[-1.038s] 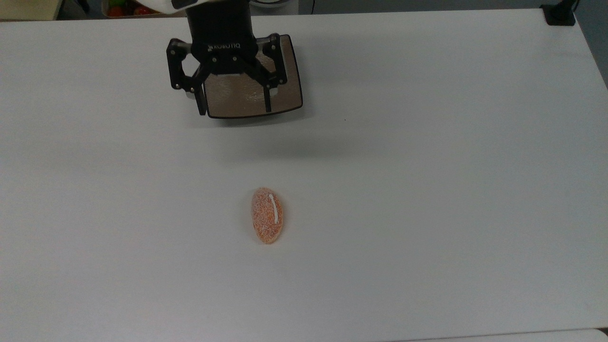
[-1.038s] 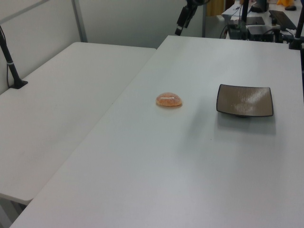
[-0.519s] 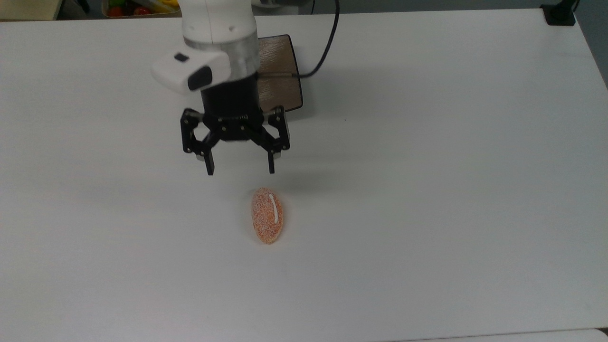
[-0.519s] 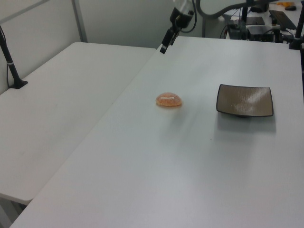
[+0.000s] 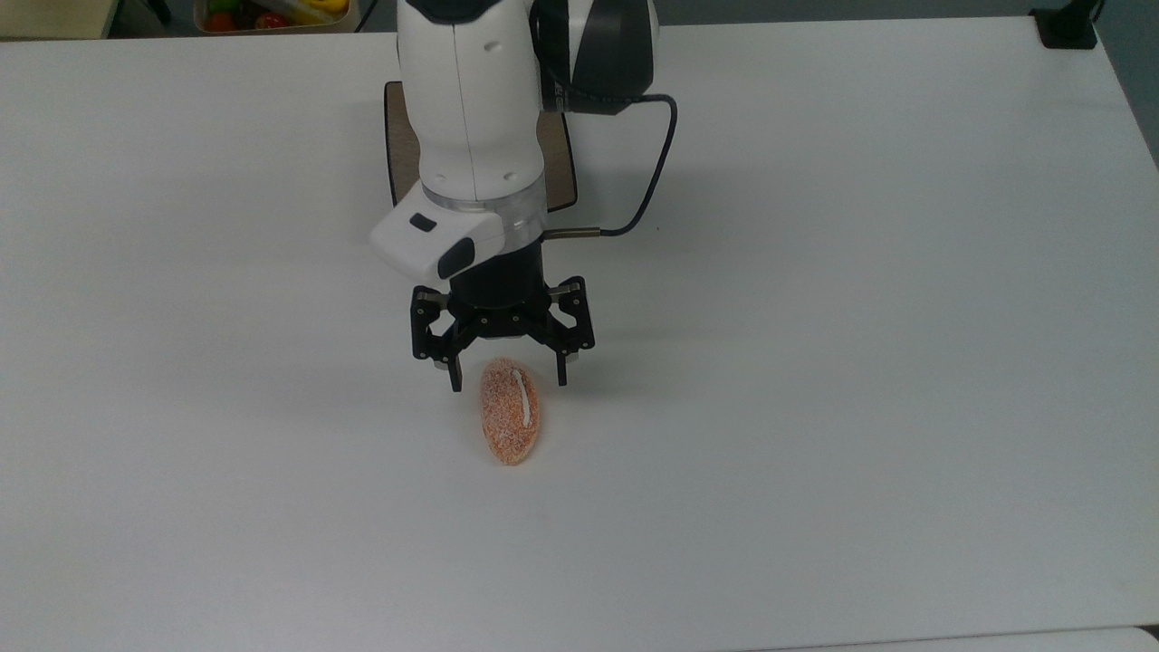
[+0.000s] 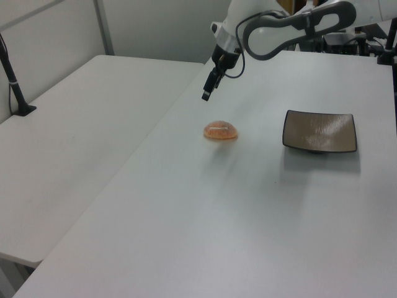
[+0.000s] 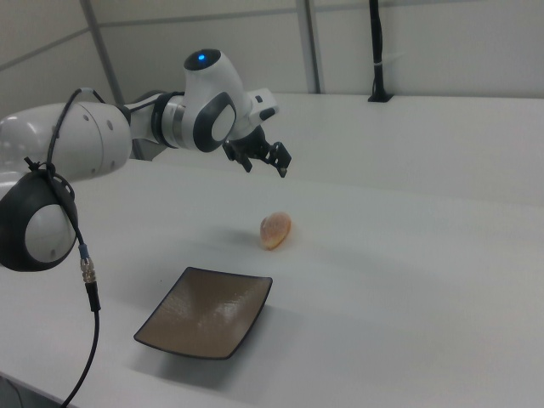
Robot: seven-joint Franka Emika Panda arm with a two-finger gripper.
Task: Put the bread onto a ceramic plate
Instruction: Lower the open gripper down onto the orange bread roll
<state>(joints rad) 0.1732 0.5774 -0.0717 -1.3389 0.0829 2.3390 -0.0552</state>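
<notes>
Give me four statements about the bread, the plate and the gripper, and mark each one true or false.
1. The bread lies on the plate. False: it lies on the table, apart from the plate.
2. The gripper is open. True.
3. The gripper holds the bread. False: it hangs above the bread with nothing in it.
4. The plate has nothing on it. True.

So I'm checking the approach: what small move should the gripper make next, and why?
Probably straight down. The gripper is open and hangs above the bread, which lies untouched on the table, apart from the ceramic plate. Lowering would bring its fingers beside the loaf.
</notes>
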